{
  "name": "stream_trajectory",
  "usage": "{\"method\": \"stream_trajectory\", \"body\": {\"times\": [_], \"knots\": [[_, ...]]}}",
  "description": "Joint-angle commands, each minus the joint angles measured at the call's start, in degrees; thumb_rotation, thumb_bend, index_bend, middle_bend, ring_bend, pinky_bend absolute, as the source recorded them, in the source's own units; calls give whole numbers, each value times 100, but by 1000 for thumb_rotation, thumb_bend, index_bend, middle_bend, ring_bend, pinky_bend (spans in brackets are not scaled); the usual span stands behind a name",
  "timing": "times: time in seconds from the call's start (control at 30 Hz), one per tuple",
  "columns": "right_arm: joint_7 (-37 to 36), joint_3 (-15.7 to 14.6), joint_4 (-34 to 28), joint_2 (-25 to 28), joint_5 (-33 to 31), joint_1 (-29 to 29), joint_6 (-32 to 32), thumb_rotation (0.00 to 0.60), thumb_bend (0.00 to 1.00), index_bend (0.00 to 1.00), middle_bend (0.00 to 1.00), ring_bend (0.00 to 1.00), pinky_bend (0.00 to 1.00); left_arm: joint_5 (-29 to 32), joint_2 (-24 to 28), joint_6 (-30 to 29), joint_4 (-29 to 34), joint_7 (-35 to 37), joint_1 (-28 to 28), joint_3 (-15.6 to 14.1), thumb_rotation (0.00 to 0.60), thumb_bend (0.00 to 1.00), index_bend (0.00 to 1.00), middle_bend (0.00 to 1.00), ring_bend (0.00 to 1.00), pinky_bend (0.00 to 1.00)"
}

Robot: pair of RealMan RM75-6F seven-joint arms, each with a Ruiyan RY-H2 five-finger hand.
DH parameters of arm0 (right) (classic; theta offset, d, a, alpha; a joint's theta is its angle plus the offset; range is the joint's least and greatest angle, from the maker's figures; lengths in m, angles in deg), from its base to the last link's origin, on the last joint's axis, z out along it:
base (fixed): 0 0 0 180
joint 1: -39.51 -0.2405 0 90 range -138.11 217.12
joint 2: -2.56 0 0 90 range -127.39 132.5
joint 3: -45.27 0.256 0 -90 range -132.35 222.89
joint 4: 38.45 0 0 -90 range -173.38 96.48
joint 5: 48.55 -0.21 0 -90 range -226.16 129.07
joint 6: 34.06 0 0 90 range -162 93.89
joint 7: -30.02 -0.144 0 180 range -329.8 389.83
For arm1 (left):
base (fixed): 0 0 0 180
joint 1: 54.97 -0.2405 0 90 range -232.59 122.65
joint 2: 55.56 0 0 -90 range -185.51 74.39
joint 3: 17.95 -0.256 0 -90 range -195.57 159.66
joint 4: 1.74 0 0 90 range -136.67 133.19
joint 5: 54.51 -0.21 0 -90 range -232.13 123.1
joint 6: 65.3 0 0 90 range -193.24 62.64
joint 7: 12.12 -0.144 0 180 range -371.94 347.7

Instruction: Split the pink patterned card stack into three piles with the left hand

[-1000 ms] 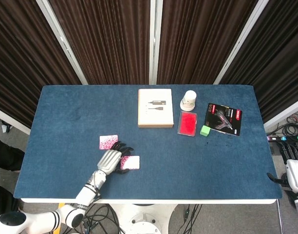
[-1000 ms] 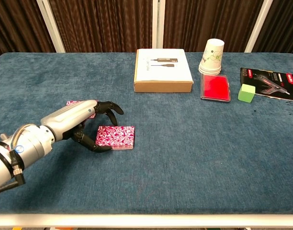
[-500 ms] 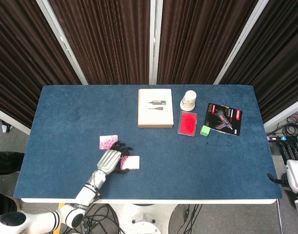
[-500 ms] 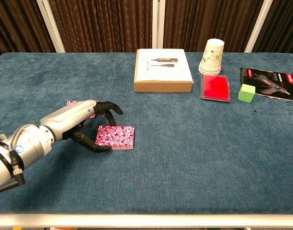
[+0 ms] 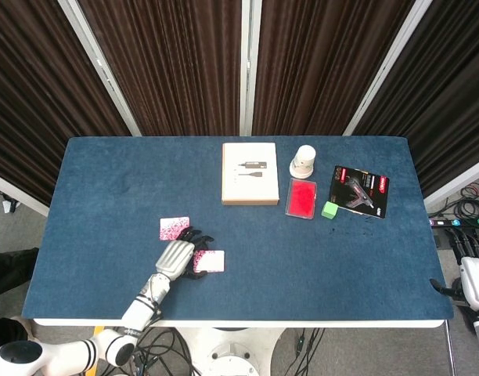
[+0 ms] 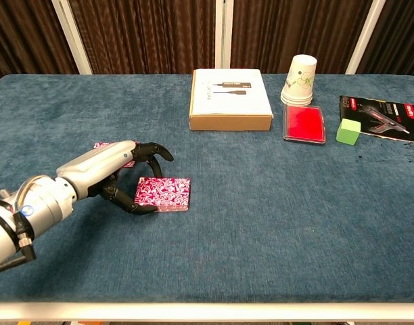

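Note:
The pink patterned card stack (image 6: 168,193) lies flat on the blue table, left of centre near the front; it also shows in the head view as the stack (image 5: 210,261). My left hand (image 6: 123,172) (image 5: 177,257) sits at the stack's left end, its dark fingers curled around that edge and touching it. A second pink pile (image 6: 104,145) (image 5: 174,228) lies just behind the hand, partly hidden by it in the chest view. My right hand (image 5: 468,283) is only partly visible, off the table at the head view's lower right edge.
Toward the back stand a flat cardboard box (image 6: 230,99), stacked paper cups (image 6: 300,79), a red plastic case (image 6: 304,123), a green cube (image 6: 348,131) and a printed leaflet (image 6: 385,116). Dark curtains hang behind the table.

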Motion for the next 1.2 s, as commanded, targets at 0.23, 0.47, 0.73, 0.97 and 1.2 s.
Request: {"method": "stream_trajectory", "body": {"times": [0.23, 0.47, 0.73, 0.97, 1.2], "knots": [[47, 5, -29, 11, -46, -6, 41, 600, 89, 0, 0, 0, 0, 48, 19, 21, 39, 34, -12, 29, 600, 218, 285, 387, 108, 59], [77, 6, -54, 19, -71, -9, 60, 600, 89, 0, 0, 0, 0, 46, 28, 13, 65, 114, -22, 40, 600, 226, 302, 393, 110, 59], [86, 11, -55, 21, -107, -13, 93, 600, 89, 0, 0, 0, 0, 37, 22, 35, 52, 228, -21, 40, 600, 253, 375, 416, 119, 60], [109, 20, -80, 36, -122, -15, 93, 600, 89, 0, 0, 0, 0, 43, 20, 40, 26, 268, -27, 43, 600, 258, 444, 417, 122, 60], [132, 18, -93, 37, -133, -19, 109, 600, 89, 0, 0, 0, 0, 45, 7, 15, 17, 345, -59, 35, 600, 259, 454, 436, 134, 62]]}}
